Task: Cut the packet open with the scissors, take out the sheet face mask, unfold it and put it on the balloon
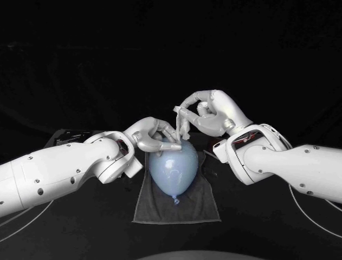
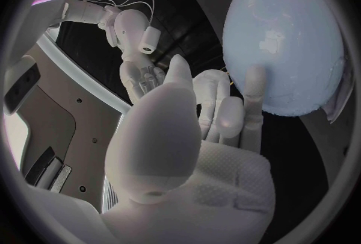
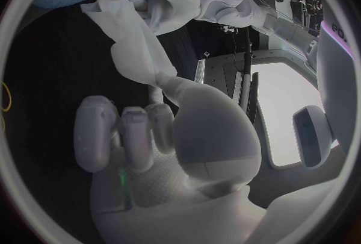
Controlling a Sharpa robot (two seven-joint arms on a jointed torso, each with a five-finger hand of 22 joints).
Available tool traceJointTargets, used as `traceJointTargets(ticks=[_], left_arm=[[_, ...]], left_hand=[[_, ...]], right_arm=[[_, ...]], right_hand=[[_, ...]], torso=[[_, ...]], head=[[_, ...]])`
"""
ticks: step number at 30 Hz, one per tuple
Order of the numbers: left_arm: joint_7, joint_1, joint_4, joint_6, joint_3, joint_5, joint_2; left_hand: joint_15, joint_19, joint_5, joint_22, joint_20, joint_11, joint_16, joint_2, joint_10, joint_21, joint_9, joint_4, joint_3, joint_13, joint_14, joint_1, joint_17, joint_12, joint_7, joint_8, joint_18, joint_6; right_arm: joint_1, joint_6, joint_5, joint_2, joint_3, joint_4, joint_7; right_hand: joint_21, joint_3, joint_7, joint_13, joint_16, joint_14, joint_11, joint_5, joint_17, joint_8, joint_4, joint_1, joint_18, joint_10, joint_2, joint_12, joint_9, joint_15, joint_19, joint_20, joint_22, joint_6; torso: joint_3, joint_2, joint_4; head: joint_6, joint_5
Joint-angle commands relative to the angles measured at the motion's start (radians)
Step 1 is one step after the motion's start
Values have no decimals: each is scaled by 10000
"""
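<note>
the balloon point(image 1: 173, 168) lies on a dark cloth point(image 1: 195, 212) spread on the black table point(image 1: 77, 233), its knot pointing toward the robot and its wide end away. the left hand point(image 1: 152, 137) sits at that wide end, arched over the top. in the left wrist view only one finger reaches out straight against the balloon's skin, the others are bent, and the thumb stands apart from them. nothing shows between thumb and fingers there, but the thumb hides what is behind it, so i cannot tell whether this hand also grips anything.

the right hand point(image 1: 210, 116) is raised above and just past the balloon, with its fingers curled in. it holds the upper end of the mask point(image 1: 181, 122), which is out of its packet. the mask is not spread out: it hangs as a narrow, twisted white strip running down from the right hand to the balloon's wide end, just beside the left hand's fingers. in the right wrist view the strip widens and flares at its far end, next to the left hand and the balloon. i cannot tell whether that end touches the balloon or the left fingers.
</note>
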Motion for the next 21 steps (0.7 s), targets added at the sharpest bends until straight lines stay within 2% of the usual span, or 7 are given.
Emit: traceJointTargets(ticks=[1, 6, 8, 10, 17, 19, 21], left_arm=[[-118, 6, -49, -675, 15, -5, 74], [-182, 5, -149, -925, 16, -65, 150], [-195, 4, -212, -1026, 17, -176, 195], [-189, 3, -271, -1115, 18, -330, 242], [-178, 1, -352, -1272, 20, -547, 384], [-180, -1, -371, -1331, 20, -565, 420], [-165, -2, -384, -1377, 20, -542, 438]], left_hand=[[-60, 113, 9, 117, -44, -39, 82, 121, -121, 110, 52, -7, -106, 173, 103, 19, 170, 409, 134, 241, 29, -127], [-140, 219, 13, 253, -106, -113, 160, 230, -177, 229, 171, -31, -227, 456, 312, 133, 572, 1105, 43, 711, -2, -125], [-161, 257, 11, 311, -133, -142, 207, 246, -318, 283, 229, -17, -300, 623, 380, 167, 734, 1501, 21, 955, -14, -226], [-157, 263, 12, 326, -134, -130, 224, 220, -439, 301, 245, -12, -349, 694, 394, 166, 784, 1673, 38, 1048, -20, -345], [-106, 167, 12, 230, -95, -73, 245, 101, -805, 252, 276, 16, -403, 826, 307, 60, 678, 2015, 100, 1261, -6, -668], [-102, 184, 12, 262, -89, -70, 252, 121, -826, 274, 288, 15, -388, 848, 308, 52, 692, 2083, 103, 1319, -11, -673], [-110, 221, 11, 320, -86, -87, 273, 259, -810, 318, 319, -9, -318, 885, 353, 113, 794, 2219, 79, 1455, -16, -619]], right_arm=[[39, 92, -145, 22, 10, 25, -27], [94, 128, -152, 62, 10, 21, -42], [121, 149, -159, 84, 10, 0, -57], [148, 177, -174, 113, 10, -27, -82], [196, 303, -225, 267, 10, -210, -223], [202, 335, -239, 329, 10, -272, -255], [207, 357, -258, 368, 10, -312, -277]], right_hand=[[70, 177, -28, 1633, 42, 1232, -26, 22, 2627, 39, -130, 75, -10, 352, -4, 36, 13, -222, 406, -15, 2052, 50], [84, 207, -27, 1639, 42, 1232, -25, 24, 2627, 50, -153, 77, -13, 357, -9, 41, 15, -223, 411, -15, 2056, 52], [77, 217, -27, 1643, 42, 1232, -25, 23, 2627, 53, -161, 77, -11, 361, -10, 46, 16, -223, 409, -15, 2053, 52], [94, 233, -27, 1646, 42, 1232, -25, 24, 2627, 58, -173, 79, -14, 364, -11, 49, 16, -222, 415, -15, 2058, 52], [82, 269, -25, 1648, 42, 1232, -25, 23, 2627, 68, -200, 80, -12, 366, -18, 49, 18, -222, 411, -14, 2055, 51], [82, 278, -24, 1648, 42, 1232, -24, 24, 2627, 71, -207, 80, -11, 366, -19, 49, 18, -222, 411, -14, 2055, 50], [81, 286, -24, 1649, 42, 1232, -24, 24, 2627, 73, -213, 80, -11, 367, -20, 50, 18, -222, 411, -14, 2054, 50]], torso=[[2, 2, -6], [0, -14, -3], [-1, -30, -2], [-2, -34, 0], [-21, -107, 12], [-22, -111, 12], [-17, -102, 10]], head=[[91, 18], [253, 9], [261, 11], [305, 24], [312, 51], [304, 61], [307, 96]])
